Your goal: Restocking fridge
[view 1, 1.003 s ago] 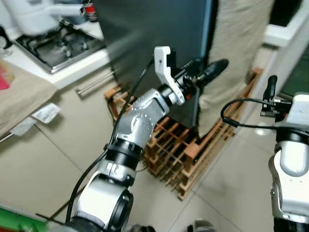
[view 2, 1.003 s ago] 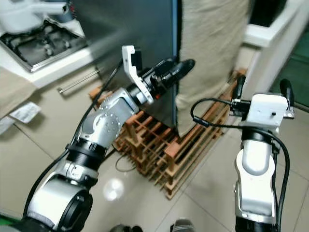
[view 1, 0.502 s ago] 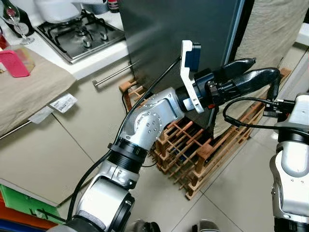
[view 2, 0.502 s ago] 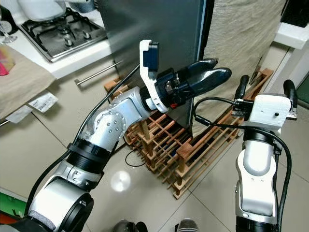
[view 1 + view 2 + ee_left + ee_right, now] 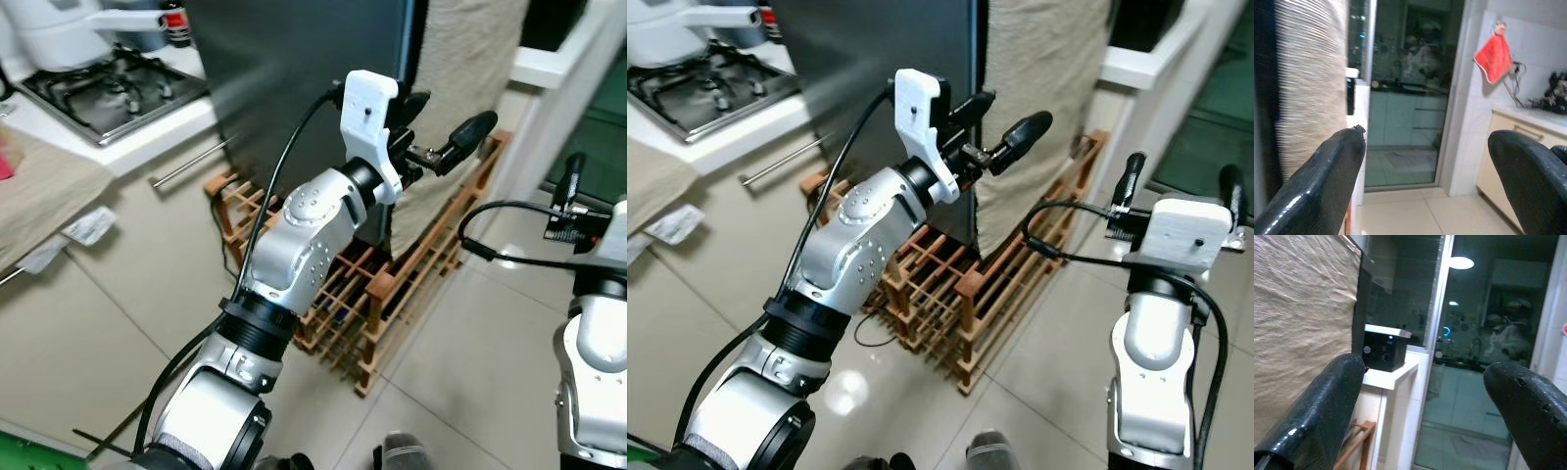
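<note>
Two empty hands face the dark fridge [image 5: 294, 69]: beside its front edge, above the wooden rack [image 5: 392, 284], the left hand [image 5: 431, 132] has spread wider and turned since a moment ago, seemingly seeking the door, while the right hand [image 5: 1181, 181], also spread, waits further right.

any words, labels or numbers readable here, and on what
None can be read.
White label on the cabinet front: print too small and blurred.
Bottle beside the hob: red label, text unreadable.
Black box on the white ledge: small markings, too blurred.
</note>
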